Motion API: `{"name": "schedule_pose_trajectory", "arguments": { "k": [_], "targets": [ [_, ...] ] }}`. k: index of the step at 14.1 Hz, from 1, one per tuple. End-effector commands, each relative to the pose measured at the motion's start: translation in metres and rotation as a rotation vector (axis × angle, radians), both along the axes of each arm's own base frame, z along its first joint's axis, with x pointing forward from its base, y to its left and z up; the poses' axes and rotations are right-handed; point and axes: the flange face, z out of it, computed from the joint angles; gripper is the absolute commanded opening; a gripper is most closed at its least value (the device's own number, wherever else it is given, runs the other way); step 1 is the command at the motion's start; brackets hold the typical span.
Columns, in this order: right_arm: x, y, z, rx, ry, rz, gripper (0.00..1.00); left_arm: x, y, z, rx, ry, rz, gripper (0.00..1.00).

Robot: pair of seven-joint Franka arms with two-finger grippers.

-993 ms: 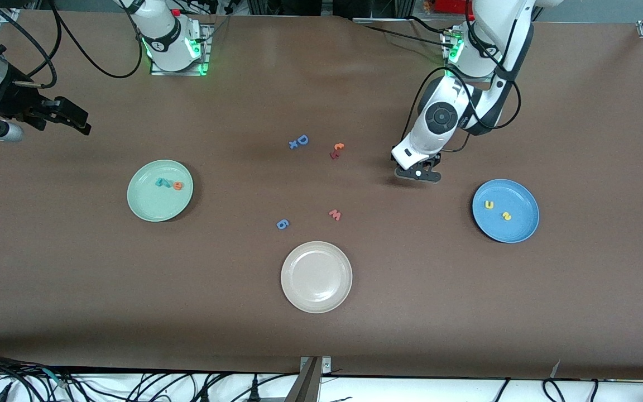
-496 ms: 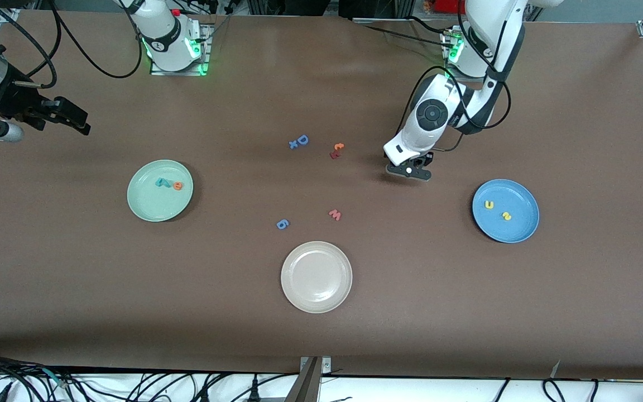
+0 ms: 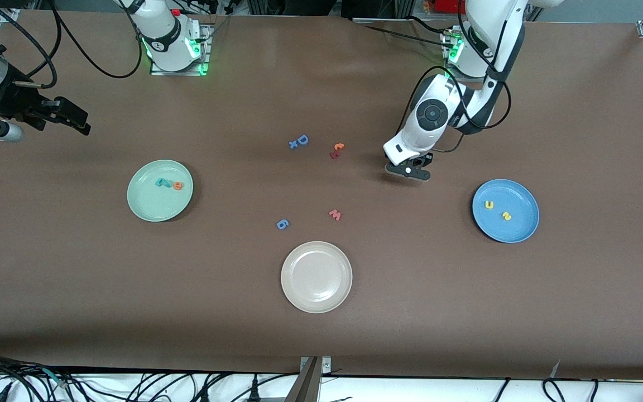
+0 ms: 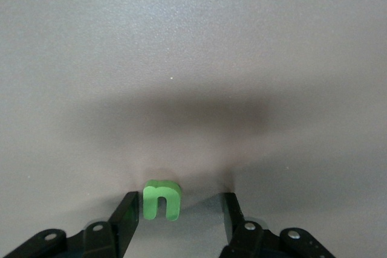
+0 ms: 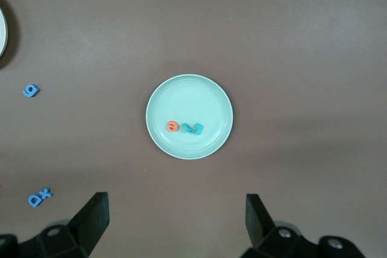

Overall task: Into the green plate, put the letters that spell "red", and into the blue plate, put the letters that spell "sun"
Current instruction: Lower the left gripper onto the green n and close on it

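The green "n" (image 4: 162, 201) is flanked on the table by the apart fingers of the left gripper (image 4: 178, 219), while the right gripper (image 5: 176, 219) is kept wide apart above the green plate (image 5: 158, 132).

green foam "n" (image 4: 162, 201), blue "9" (image 3: 282, 224) — red "w" (image 3: 335, 214), all on table

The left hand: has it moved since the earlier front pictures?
Yes. The left hand has shifted away from the blue plate, toward the orange letter, and now straddles the green "n".
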Motion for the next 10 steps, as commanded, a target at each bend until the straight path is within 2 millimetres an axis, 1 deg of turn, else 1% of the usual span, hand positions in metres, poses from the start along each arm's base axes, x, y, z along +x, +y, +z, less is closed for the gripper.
{"name": "schedule_pose_trajectory", "arguments": {
  "k": [1, 4, 6, 7, 9, 10],
  "targets": [
    [0.0019, -0.0016, 0.0042, -0.012, 0.007, 0.013, 1.0, 0.0004, 0.0072, 0.0003, 0.003, -0.005, -0.055, 0.71],
    [0.002, -0.0024, 0.0042, -0.012, 0.008, 0.011, 1.0, -0.0008, 0.0088, 0.0025, 0.002, -0.007, -0.065, 0.72],
    [0.002, -0.0024, 0.0042, -0.012, 0.008, 0.011, 1.0, 0.0001, 0.0101, 0.0031, 0.003, -0.007, -0.062, 0.63],
    [0.0019, -0.0016, 0.0042, -0.012, 0.007, 0.013, 1.0, 0.0002, 0.011, 0.0034, 0.003, -0.007, -0.061, 0.57],
    [0.0019, -0.0016, 0.0042, -0.012, 0.007, 0.013, 1.0, 0.0, 0.0111, 0.0044, 0.002, -0.008, -0.061, 0.29],
    [0.002, -0.0024, 0.0042, -0.012, 0.008, 0.011, 1.0, -0.0001, 0.0112, 0.0043, 0.002, -0.007, -0.058, 0.23]
  ]
}}
